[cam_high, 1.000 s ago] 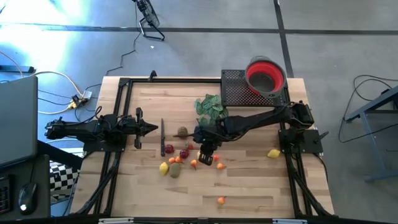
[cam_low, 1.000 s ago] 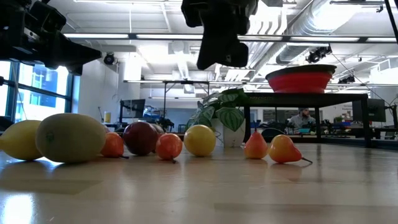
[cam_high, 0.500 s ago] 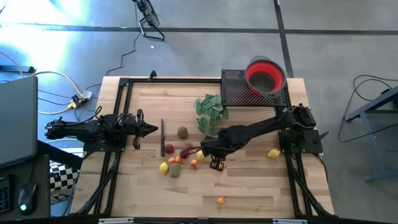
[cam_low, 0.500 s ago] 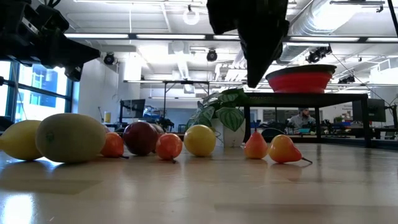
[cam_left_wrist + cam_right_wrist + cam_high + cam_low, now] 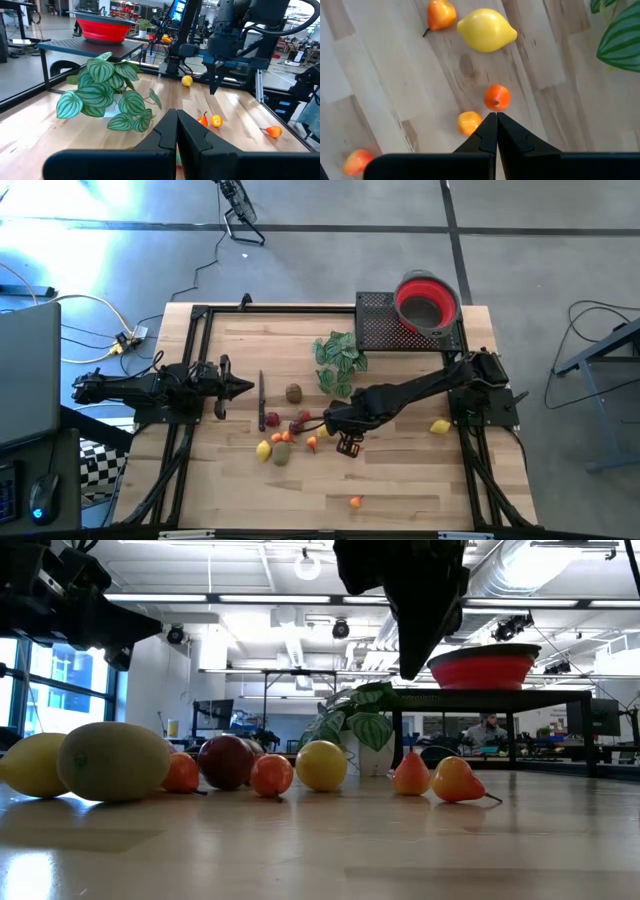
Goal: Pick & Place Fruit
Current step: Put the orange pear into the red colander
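No readable labels. Left gripper (image 5: 243,387) parked at table's (image 5: 400,500) left, jaws shut, empty. Fruit (image 5: 284,442) – small yellow, red, orange, brown-green pieces – clustered mid-table beside the leafy sprig (image 5: 338,355). Right gripper (image 5: 347,443) hangs over the cluster's right edge, jaws shut, empty. Red bowl (image 5: 428,302) on black stand (image 5: 378,325), far right corner.

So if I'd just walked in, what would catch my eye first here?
Probably the scatter of small toy fruit in the middle of the wooden table, with the right arm's hand hanging shut just above it. Next, the bright red bowl perched on a black stand at the far right corner, and the green leafy sprig beside it. The left hand waits shut at the left.
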`<state>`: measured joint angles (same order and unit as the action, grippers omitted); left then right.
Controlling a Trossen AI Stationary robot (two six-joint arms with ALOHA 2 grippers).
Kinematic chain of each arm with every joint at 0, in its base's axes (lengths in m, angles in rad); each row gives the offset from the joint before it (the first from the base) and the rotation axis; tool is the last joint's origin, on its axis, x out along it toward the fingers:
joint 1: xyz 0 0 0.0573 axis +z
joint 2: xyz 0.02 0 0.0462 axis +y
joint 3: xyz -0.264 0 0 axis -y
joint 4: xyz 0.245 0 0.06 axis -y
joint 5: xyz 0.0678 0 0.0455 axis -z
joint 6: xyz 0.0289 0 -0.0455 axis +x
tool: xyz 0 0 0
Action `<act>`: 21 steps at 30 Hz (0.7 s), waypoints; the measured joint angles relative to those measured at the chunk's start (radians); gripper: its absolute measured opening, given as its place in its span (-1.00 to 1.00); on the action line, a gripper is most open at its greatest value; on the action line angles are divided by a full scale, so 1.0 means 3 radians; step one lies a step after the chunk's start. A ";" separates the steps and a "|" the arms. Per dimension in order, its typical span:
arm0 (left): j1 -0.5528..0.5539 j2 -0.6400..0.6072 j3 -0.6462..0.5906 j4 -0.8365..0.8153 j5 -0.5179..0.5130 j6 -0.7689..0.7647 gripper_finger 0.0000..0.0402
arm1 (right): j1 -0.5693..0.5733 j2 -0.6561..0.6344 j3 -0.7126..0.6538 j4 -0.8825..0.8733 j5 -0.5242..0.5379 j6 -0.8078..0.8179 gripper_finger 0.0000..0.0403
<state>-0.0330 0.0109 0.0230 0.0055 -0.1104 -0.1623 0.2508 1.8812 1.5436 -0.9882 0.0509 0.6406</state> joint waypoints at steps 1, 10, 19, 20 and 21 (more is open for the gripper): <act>0.0000 -0.0001 -0.0001 0.0000 0.0000 0.0000 -1.00 | 0.0000 0.0000 0.0000 -0.0001 0.0000 0.0041 -0.98; 0.0000 -0.0001 0.0000 -0.0004 -0.0003 0.0000 -1.00 | 0.0001 0.0000 0.0000 0.0001 0.0138 0.0079 -0.85; 0.0000 -0.0001 -0.0001 -0.0006 -0.0035 0.0054 -1.00 | 0.0004 0.0000 0.0000 0.0004 0.0330 0.0080 -0.53; 0.0000 0.0000 -0.0001 -0.0006 -0.0037 0.0094 -0.99 | 0.0015 0.0000 0.0000 0.0004 0.0352 0.0043 -0.48; 0.0000 -0.0001 0.0000 -0.0006 -0.0038 0.0111 -0.98 | 0.0025 0.0000 0.0000 0.0003 0.0384 0.0012 -0.43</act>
<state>-0.0330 0.0105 0.0231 0.0036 -0.1219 -0.1289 0.2583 1.8812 1.5436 -0.9873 0.1660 0.6442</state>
